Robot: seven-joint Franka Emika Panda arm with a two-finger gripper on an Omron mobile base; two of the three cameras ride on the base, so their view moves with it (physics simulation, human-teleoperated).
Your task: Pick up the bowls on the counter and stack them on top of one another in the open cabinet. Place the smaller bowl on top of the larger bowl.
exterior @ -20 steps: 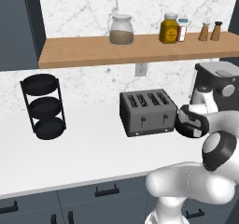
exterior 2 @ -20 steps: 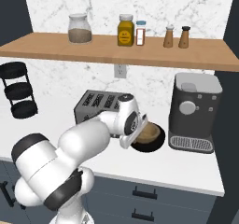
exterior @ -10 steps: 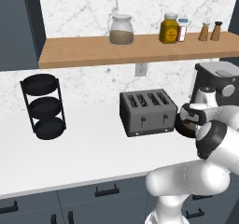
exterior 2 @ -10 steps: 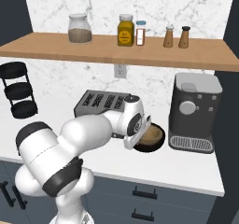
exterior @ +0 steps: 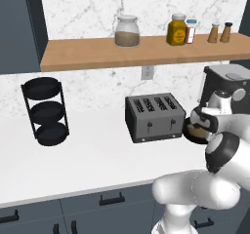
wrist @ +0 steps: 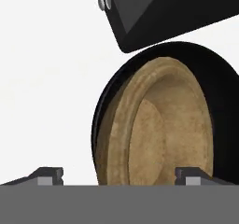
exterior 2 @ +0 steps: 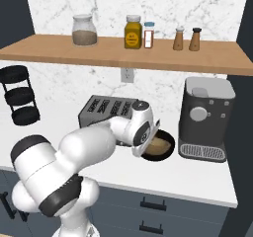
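White tabletop [exterior 2: 207,179] carried the smaller bowl [wrist: 158,129] nested inside the larger bowl [wrist: 219,78], between toaster [exterior 2: 106,110] and coffee machine [exterior 2: 205,117]. Fingers [wrist: 49,175] stood spread wide, released, either side of the tan bowl's rim, gripping nothing.

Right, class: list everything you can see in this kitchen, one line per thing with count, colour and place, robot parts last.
Tan bowl: one, nested in the black bowl.
Black bowl: one, on the counter by the coffee machine.
Toaster: one, silver, mid-counter.
Coffee machine: one, dark grey, counter right.
Rack: one, black, counter left.
Shelf: one, wooden, on the wall.
Jars: three, on the shelf.
Shakers: two, brown, shelf right.
Gripper: one, open, astride the tan bowl.
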